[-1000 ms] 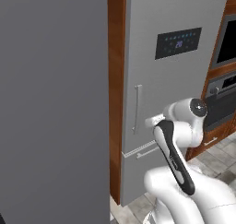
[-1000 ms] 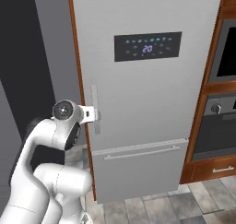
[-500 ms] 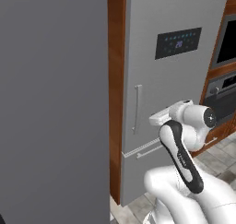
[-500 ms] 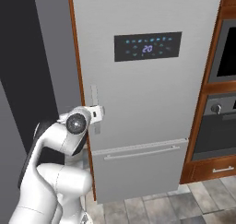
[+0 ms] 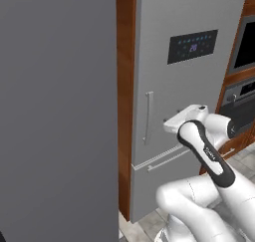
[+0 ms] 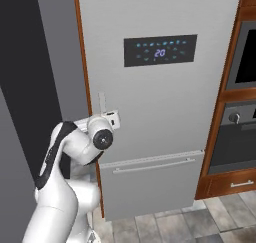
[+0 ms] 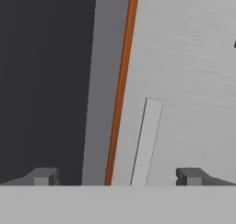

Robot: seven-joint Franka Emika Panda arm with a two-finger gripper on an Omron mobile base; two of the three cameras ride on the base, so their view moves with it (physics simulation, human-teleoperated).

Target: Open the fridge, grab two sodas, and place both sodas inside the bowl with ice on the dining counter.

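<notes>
The fridge (image 6: 150, 102) stands shut, a tall grey door with a black display panel (image 6: 160, 50) and a bottom drawer with a bar handle (image 6: 152, 166). Its slim vertical door handle (image 5: 148, 117) runs near the door's left edge. My gripper (image 5: 175, 120) hovers just in front of the door, a little right of that handle. In the hand view the handle (image 7: 147, 140) rises between my fingertips (image 7: 191, 176), and the gripper (image 7: 117, 177) is open with nothing in it. The sodas, the bowl and the dining counter are out of view.
A brown wooden panel (image 5: 125, 86) frames the fridge's left side, and a big grey wall (image 5: 55, 111) lies left of it. Built-in ovens (image 6: 240, 132) in wooden cabinets stand to the right. A tiled floor (image 6: 200, 222) lies below.
The hand has turned in front of the fridge door beside the handle, and the arm's elbow has risen higher. The jaws stay wide apart.
</notes>
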